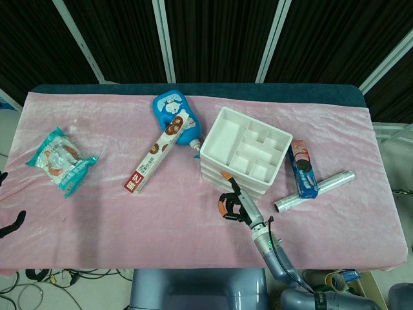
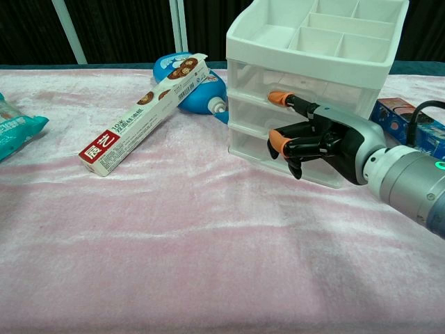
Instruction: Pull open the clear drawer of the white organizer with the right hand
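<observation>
**Right robot hand at the front of the white organizer**

The white organizer [image 1: 246, 153] stands near the middle of the tabletop [image 1: 129, 213], which is covered with a pink cloth. Its top is an open tray split into several compartments, and below it the chest view shows clear drawers [image 2: 292, 111] stacked one above another, all flush with the front.

The right robot hand [image 2: 316, 139] is at the organizer's front face, reaching in from the lower right. One orange-tipped finger [image 2: 279, 98] is stretched out against the upper part of the drawer front, and the other fingers are curled in below it, with another orange tip level with a lower drawer. It grasps nothing that can be seen; whether a fingertip is hooked on a drawer edge cannot be told.

Of the left robot hand [image 1: 10, 223] only dark fingertips show at the left edge of the head view, held apart and holding nothing.

A long biscuit box [image 1: 160, 152] lies slanted to the left of the organizer, its far end resting on a blue bottle [image 1: 173, 116]. A teal snack bag [image 1: 61, 160] lies well apart at the far left. To the organizer's right lie a blue cookie pack [image 1: 303, 168] and a silver roll [image 1: 314, 192], touching each other.
</observation>
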Motion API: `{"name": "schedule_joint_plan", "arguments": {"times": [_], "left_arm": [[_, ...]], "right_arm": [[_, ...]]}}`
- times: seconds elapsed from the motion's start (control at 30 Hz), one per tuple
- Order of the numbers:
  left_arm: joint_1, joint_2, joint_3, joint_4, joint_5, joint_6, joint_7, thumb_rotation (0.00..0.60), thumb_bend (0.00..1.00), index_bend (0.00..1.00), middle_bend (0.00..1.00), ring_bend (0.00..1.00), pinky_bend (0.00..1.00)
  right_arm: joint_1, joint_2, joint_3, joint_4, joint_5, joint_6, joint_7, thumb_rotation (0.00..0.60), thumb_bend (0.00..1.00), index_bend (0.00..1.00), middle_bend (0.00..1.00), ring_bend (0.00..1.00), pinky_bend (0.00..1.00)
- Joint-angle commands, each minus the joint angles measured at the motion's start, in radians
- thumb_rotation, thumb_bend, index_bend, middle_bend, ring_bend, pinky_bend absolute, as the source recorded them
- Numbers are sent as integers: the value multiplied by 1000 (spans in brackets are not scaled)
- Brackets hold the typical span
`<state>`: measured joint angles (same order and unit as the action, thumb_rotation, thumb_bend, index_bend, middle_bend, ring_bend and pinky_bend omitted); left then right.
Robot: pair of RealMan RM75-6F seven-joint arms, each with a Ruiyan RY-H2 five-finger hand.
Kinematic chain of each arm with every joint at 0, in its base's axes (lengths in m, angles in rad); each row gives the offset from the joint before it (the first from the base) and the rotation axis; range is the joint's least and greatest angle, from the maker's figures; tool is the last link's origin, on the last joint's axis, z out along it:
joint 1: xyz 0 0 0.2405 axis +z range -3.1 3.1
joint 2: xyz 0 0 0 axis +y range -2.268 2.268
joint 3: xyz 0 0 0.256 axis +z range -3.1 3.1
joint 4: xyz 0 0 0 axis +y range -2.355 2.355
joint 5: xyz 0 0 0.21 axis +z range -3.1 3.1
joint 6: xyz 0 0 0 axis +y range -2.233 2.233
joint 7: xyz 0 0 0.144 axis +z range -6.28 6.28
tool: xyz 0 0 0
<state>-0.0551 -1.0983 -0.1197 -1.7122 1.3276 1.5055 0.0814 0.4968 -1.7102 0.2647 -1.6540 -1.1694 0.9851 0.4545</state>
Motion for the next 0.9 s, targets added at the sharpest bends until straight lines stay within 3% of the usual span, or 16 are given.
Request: {"name": "schedule_joint_plan", "arguments": {"times": [0.03,0.9], "left_arm": [[0,1,0,-1,0,0,-1,600,293,98,55,0,68],[2,1,3,-3,2,2,3,600,293,98,54,1,68]], "right_arm": [[0,-1,2,2,0,0,4,600,506,71,678,773,718],[2,12,-6,-6,-21,-19,31,600,505,71,679,773,718]]}}
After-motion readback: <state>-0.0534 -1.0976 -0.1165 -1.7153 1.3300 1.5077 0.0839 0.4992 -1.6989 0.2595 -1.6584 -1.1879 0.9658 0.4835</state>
